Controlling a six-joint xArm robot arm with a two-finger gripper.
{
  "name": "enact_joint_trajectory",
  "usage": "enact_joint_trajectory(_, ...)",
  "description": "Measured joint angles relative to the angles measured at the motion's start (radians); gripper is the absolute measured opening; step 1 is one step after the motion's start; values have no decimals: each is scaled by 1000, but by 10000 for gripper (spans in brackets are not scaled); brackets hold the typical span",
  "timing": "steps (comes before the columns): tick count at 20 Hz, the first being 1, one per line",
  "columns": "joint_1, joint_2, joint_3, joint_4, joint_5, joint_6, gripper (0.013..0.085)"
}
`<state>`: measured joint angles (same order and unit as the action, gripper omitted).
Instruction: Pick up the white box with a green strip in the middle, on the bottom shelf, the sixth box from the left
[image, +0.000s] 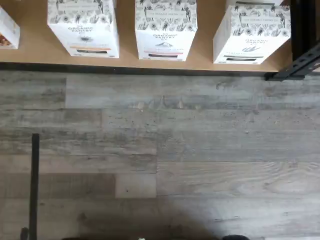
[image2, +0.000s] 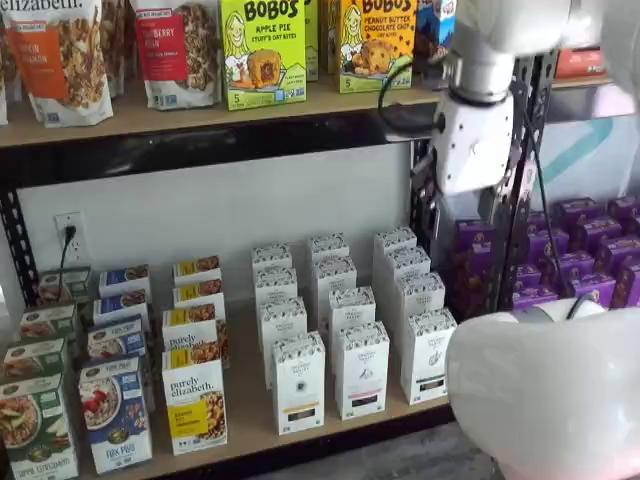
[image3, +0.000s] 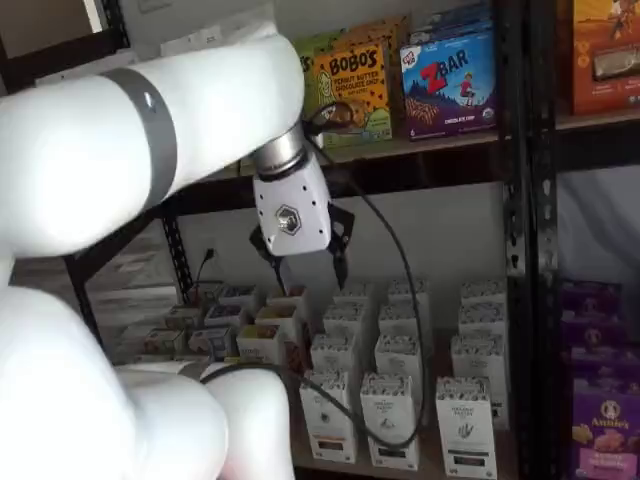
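The white box (image: 250, 35) with a dark strip across its lower front stands at the front of the bottom shelf (image: 30, 50), next to the black rack post. It shows in both shelf views (image2: 428, 355) (image3: 465, 425) as the rightmost front carton. To its left stand a white carton with a pinkish strip (image: 165, 30) and one with an orange-yellow strip (image: 84, 27). My gripper (image3: 308, 272) hangs well above the bottom shelf, in front of the rack, with a gap between its black fingers and nothing in them. A shelf view shows its white body (image2: 470, 140).
Rows of white cartons run back behind the front ones. Granola and cereal boxes (image2: 195, 405) fill the shelf's left part. Purple boxes (image2: 590, 250) stand on the neighbouring rack beyond the black post (image2: 510, 260). An upper shelf (image2: 200, 115) holds snack boxes. Grey plank floor (image: 160, 150) lies before the rail.
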<state>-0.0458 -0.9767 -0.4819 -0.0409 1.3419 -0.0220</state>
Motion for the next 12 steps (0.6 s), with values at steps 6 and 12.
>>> enact_joint_trajectory(6, -31, 32, 160, -15, -217, -15, 850)
enact_joint_trajectory(12, -53, 129, 226, 4, -354, -42, 850)
